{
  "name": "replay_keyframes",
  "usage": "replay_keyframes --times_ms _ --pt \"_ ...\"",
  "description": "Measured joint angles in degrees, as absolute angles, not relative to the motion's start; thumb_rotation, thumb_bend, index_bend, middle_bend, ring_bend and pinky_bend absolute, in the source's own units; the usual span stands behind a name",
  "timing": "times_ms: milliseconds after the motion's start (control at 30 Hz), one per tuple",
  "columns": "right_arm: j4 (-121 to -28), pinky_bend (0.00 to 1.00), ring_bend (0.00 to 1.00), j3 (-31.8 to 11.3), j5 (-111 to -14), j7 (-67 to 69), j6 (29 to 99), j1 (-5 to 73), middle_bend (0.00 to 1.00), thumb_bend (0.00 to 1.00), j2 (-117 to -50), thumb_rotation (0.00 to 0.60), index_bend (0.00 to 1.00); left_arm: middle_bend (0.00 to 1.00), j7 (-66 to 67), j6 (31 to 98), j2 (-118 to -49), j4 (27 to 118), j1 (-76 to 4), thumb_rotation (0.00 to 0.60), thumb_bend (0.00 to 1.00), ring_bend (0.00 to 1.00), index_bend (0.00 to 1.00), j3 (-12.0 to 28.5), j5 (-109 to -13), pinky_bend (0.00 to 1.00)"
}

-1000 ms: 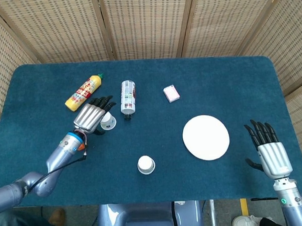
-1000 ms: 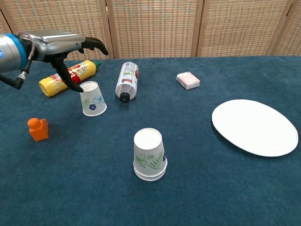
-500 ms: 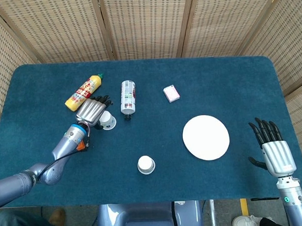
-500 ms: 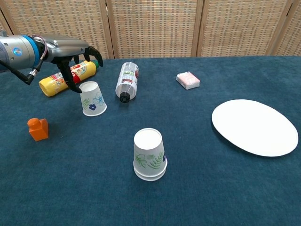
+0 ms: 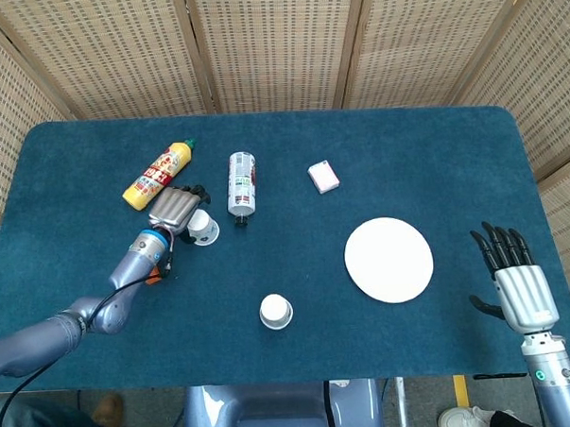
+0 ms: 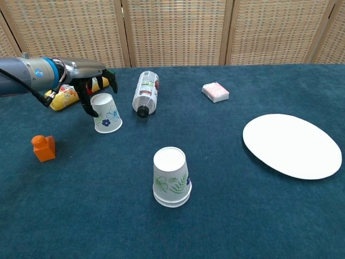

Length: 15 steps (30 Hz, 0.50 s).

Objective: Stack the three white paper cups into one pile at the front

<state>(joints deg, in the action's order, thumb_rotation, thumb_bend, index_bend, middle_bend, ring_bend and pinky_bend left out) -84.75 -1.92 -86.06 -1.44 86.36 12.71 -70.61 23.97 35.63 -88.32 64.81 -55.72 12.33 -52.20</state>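
Observation:
One white paper cup point(image 6: 105, 113) with a blue flower print stands upside down at the left middle of the table, also seen as cup point(image 5: 204, 229). My left hand point(image 6: 92, 82) hangs low over its top. The thumb is down along the cup's left side and the fingers curve behind it; the cup rests on the cloth. At the front centre stands an upside-down stack of two nested cups point(image 6: 171, 177), seen from above as stack point(image 5: 276, 311). My right hand point(image 5: 511, 277) hovers open at the table's right front edge, holding nothing.
A yellow sauce bottle point(image 6: 66, 97) lies just behind my left hand. A clear bottle point(image 6: 146, 91) lies right of the cup. An orange block point(image 6: 43, 148) sits at the left front. A pink packet point(image 6: 215, 91) and a white plate point(image 6: 292, 144) are on the right.
My left hand has dropped lower and moved in over the flower cup, its thumb now beside the cup's wall. The cup and the stack have not moved. The right hand has barely shifted.

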Motion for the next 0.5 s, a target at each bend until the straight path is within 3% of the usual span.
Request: replay_keyframes --times_ms 300,500 --pt "-84.18 0.00 0.00 -2.83 -85.88 -0.42 85.64 12.34 0.00 0.00 -70.45 0.600 0.04 0.43 23.10 37.36 -90.14 62.93 -56.61 0.600 0.06 0.46 0.56 11.54 -53.11 0.51" --pt "-84.17 0.00 0.00 -3.23 -86.17 -0.07 85.68 12.04 0.00 0.00 -70.27 0.600 0.04 0.46 23.91 38.41 -89.28 63.98 -56.56 0.600 0.09 0.48 0.59 11.09 -52.61 0.54"
